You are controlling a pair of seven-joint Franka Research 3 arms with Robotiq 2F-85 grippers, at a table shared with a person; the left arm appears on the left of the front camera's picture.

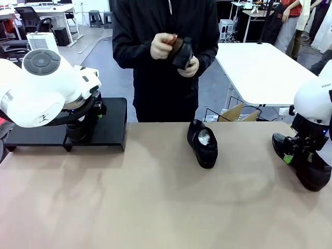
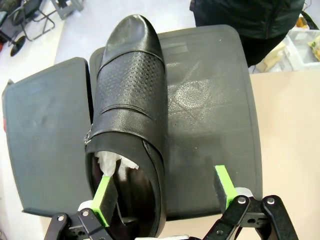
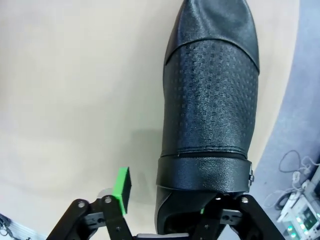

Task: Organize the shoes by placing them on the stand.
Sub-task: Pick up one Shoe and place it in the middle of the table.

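One finger of the right pincer [image 3: 162, 197] seems hidden by the shoe [image 3: 210, 100].

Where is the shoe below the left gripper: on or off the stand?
On: the shoe rests upright, sole down, on the stand, on its flat black top.

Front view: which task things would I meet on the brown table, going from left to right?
stand → shoe in the middle → shoe at the right edge
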